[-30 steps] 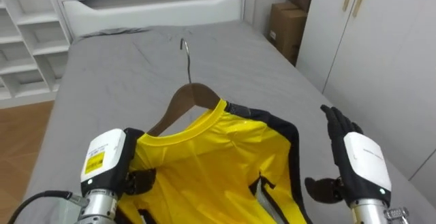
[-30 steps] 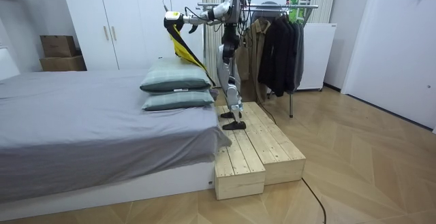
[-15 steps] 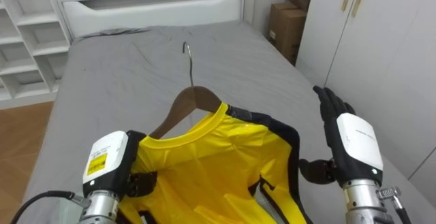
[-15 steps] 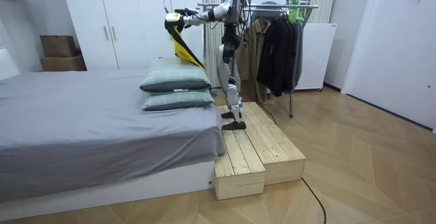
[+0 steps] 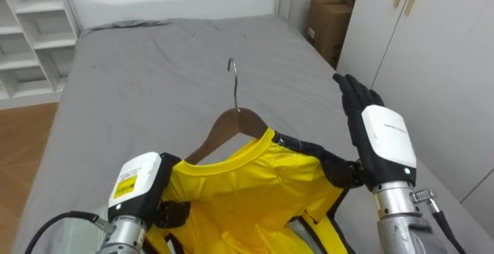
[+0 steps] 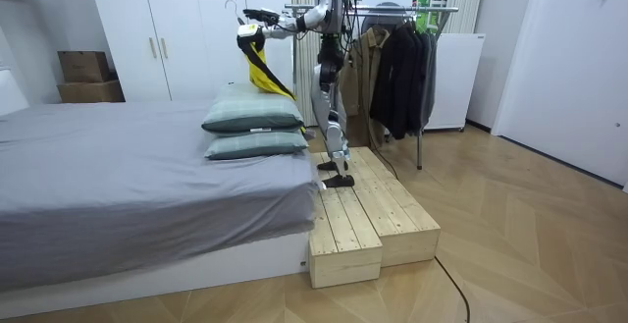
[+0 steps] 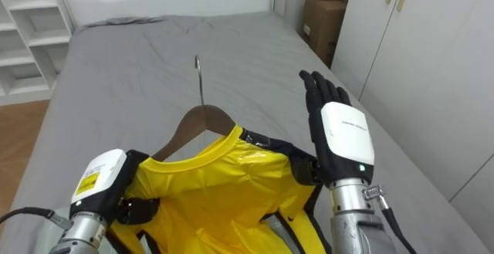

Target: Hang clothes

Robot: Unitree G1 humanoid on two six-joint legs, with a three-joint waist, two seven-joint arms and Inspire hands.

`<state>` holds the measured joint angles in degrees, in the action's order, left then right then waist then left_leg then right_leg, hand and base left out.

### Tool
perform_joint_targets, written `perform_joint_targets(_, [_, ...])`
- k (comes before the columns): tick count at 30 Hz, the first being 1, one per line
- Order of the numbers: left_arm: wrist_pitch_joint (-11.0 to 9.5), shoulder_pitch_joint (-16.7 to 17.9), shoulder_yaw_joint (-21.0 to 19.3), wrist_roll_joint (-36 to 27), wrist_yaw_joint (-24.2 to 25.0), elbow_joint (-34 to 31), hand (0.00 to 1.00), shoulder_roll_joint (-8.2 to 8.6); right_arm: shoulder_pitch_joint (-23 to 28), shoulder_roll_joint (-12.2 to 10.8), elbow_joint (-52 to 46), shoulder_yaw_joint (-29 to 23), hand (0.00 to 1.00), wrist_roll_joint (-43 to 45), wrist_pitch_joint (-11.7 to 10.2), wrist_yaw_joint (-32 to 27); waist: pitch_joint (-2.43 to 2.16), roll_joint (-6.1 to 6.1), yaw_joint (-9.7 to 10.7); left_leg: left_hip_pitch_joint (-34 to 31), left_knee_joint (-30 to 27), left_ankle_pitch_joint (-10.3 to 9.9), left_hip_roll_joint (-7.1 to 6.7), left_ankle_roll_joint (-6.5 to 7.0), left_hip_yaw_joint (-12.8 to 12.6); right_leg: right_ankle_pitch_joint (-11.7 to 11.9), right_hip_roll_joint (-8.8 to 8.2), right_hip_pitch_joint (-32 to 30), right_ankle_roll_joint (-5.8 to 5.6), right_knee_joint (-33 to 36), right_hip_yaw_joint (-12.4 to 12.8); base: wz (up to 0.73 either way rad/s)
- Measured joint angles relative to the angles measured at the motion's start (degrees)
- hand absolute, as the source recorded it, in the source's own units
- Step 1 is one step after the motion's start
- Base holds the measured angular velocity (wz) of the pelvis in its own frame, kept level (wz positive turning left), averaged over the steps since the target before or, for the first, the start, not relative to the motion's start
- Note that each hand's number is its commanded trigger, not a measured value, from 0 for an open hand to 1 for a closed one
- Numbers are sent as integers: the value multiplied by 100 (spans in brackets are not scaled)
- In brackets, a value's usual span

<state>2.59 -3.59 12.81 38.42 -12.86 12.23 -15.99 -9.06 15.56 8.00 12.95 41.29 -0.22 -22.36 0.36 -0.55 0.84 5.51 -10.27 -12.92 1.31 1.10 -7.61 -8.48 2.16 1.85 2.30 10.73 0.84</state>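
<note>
Step in hand, as judged: garment is on its hanger and carried over the bed; hanging on the rail is not yet done.

- Left hand [image 5: 143, 192], low left, is closed on the yellow shirt [image 5: 247, 188] at its near shoulder.
- Shirt is draped on a wooden hanger [image 5: 231, 123]. The metal hook [image 5: 234, 80] stands free, pointed away over the grey bed [image 5: 154, 69].
- Right hand [image 5: 382, 138] is held flat beside the far shoulder, fingers straight, nothing gripped. Thumb contact with the dark trim cannot be told.

Next move: a turn is called for toward the clothes rack [image 6: 412, 9] behind the robot, and the hook is to be lifted over its rail.

Around: white shelves [image 5: 27, 30] are noted at left, cardboard boxes [image 5: 328, 18] and wardrobe doors [image 5: 432, 53] at right. The robot is stood on a wooden platform [image 6: 363, 215] beside the pillows [image 6: 253, 117]. The platform edge and the dark garments already on the rack are judged the hindrances.
</note>
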Motion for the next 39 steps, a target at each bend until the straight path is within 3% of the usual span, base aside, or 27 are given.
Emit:
perform_joint_targets(13, [55,-5,114,1,109,-113,100,1,-15,0,-18,173,0,-1,26,-1,0,1,-8,9,24,0,-2,0,8,0,-3,1,0,-7,-6,0])
perform_joint_targets(23, [59,-35,114,58,108,-112,100,8,-16,-1,332,170,0,-111,25,43,15,22,-135,23,19,0,-2,0,17,0,-5,28,0,-8,-21,0])
perform_joint_targets(32, [79,-154,83,191,108,-148,100,-24,-16,-17,356,160,0,-1387,25,142,30,41,-202,17,34,0,0,0,28,0,-4,21,0,-15,-43,0])
perform_joint_targets(39, [111,-162,67,454,106,-464,100,-150,-15,82,202,141,0,-2740,26,975,28,36,-176,20,70,0,8,0,90,0,-12,35,0,-19,-87,3])
